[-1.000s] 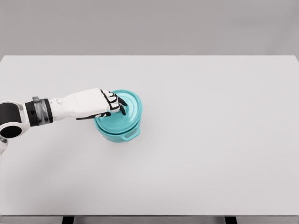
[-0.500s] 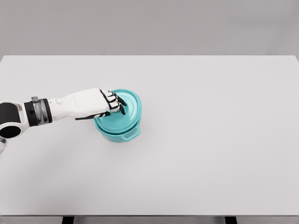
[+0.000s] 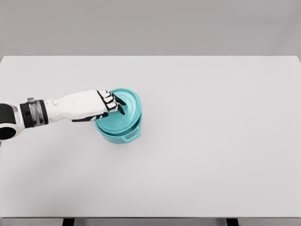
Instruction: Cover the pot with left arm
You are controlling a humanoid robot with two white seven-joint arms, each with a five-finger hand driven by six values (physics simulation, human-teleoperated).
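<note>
The white left hand (image 3: 106, 104) curls its black-padded fingers (image 3: 117, 104) around the centre of the round teal lid (image 3: 128, 106), which sits on the teal 2-handled pot (image 3: 123, 132) left of centre on the white table (image 3: 211, 141), apparently to seat it squarely.

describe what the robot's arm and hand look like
One arm shows, the left arm: a smooth white forearm shell, a grey ring and black band at the wrist end, then a black rounded joint at the picture's edge. The left hand is white-backed, with black-and-white segmented fingers.
</note>
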